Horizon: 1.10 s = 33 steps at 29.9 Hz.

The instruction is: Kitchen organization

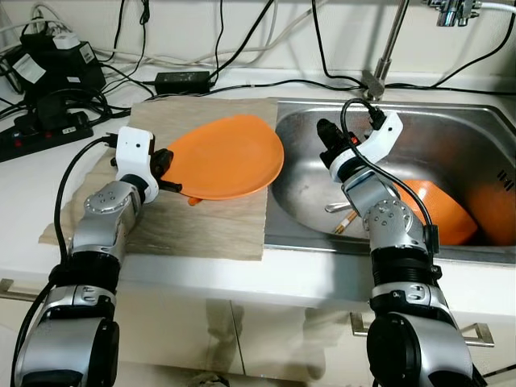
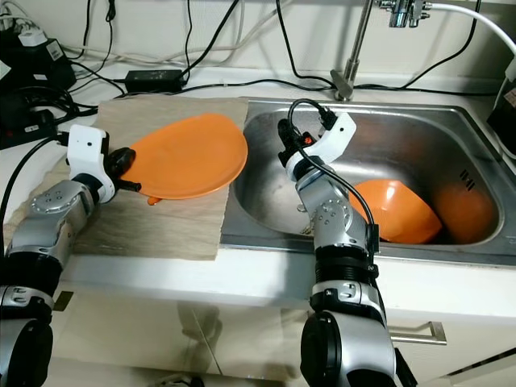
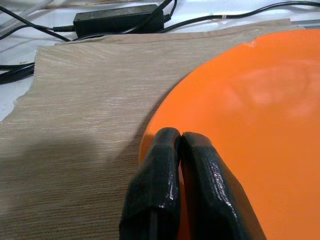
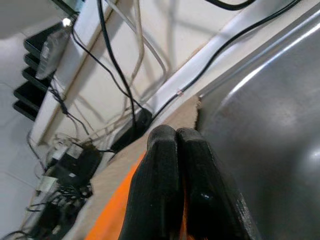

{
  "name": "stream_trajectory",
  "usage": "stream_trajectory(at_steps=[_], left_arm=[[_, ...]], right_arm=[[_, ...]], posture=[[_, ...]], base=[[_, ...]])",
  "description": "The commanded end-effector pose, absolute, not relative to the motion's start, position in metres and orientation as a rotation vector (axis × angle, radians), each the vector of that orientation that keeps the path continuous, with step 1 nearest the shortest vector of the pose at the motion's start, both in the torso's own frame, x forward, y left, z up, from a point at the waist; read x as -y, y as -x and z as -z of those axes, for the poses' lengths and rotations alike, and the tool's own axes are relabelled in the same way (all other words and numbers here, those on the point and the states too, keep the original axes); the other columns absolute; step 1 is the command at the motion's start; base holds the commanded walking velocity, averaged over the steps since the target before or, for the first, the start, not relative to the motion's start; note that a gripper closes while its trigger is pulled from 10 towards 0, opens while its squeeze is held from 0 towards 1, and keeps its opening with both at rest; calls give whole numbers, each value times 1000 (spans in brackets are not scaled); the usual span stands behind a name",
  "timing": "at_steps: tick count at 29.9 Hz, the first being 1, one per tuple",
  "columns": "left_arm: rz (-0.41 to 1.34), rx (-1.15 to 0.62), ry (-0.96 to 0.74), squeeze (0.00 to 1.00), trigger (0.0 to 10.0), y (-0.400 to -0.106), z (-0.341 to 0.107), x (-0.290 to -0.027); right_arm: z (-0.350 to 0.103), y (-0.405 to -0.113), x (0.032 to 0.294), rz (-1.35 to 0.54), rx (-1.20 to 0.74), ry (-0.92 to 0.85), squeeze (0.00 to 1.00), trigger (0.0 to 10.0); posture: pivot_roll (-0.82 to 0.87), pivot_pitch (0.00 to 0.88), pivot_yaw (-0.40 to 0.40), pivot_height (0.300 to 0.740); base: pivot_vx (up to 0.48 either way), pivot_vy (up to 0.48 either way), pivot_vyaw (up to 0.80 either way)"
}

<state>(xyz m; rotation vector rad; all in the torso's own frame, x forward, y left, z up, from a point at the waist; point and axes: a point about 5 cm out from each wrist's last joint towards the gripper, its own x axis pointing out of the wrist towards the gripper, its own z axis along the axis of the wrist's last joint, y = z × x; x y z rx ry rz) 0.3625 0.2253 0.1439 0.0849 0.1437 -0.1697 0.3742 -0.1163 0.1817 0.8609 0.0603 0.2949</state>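
- The left gripper (image 1: 168,168) is clamping the near-left rim of the plate (image 1: 226,156), its two black fingers (image 3: 160,175) pressed together on the edge.
- The plate, orange and shallow, is sitting tilted over the mat (image 1: 201,218), its right edge reaching just past the mat toward the sink (image 1: 476,121).
- A small orange piece is poking out from under the plate's near edge; what it is cannot be told.
- The mat, beige and woven, is lying on the white counter (image 1: 24,193) just beside the sink's left rim.
- The right gripper (image 1: 326,141) is hovering over the left part of the sink basin, fingers (image 4: 165,165) clenched against each other and holding nothing.
- An orange bowl (image 1: 439,211) is lying tipped on its side in the basin, partly behind the right forearm.
- The bowl's orange reflection (image 1: 493,211) is showing in the steel wall at the basin's right end.
- A utensil (image 1: 339,207) is resting on the basin floor beside the right arm, with a thin stick-like item (image 1: 345,223) close to it.
- The tap (image 1: 385,48) is rising from the back rim of the sink.
- A black adapter (image 1: 184,81), a power strip (image 1: 40,129) and many cables are lying along the back of the counter.
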Motion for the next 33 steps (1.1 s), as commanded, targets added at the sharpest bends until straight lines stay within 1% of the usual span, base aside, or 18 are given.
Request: stream_trajectory(at_steps=[1, 4, 5, 7, 10, 16, 26, 31, 33], left_arm=[[150, -180, -82, 0, 10000, -358, -135, -230], [148, -183, -77, 0, 10000, -357, -133, -230], [148, -183, -76, 0, 10000, -357, -133, -230], [148, -181, -74, 0, 10000, -356, -133, -229], [148, -181, -73, 0, 10000, -356, -133, -229], [144, -179, -72, 0, 10000, -356, -133, -229], [154, -174, -75, 0, 10000, -357, -135, -227], [155, -171, -77, 0, 10000, -358, -136, -227], [155, -170, -78, 0, 10000, -358, -136, -227]], right_arm=[[-188, -375, 112, -324, -58, -892, 0, 10000], [-191, -375, 111, -344, -61, -901, 0, 10000], [-188, -375, 111, -339, -70, -872, 1000, 10000], [-183, -375, 109, -333, -91, -840, 1000, 10000], [-182, -375, 109, -332, -94, -839, 1000, 10000], [-176, -375, 111, -322, -117, -878, 1000, 10000], [-175, -374, 110, -335, -114, -870, 1000, 10000], [-176, -374, 107, -357, -112, -897, 1000, 10000], [-175, -374, 103, -384, -123, -938, 1000, 10000]], posture=[[-50, 0, 70, 740], [-50, 0, 66, 740], [-51, 0, 64, 740], [-51, 0, 63, 740], [-50, 0, 61, 740], [-50, 0, 61, 740], [-51, 0, 63, 740], [-50, 0, 62, 740], [-50, 0, 63, 740]], base=[[0, 0, 0], [0, 0, 0], [0, 0, 0], [0, 0, 0], [0, 0, 0], [0, 0, 0], [0, 0, 0], [0, 0, 0], [0, 0, 0]])
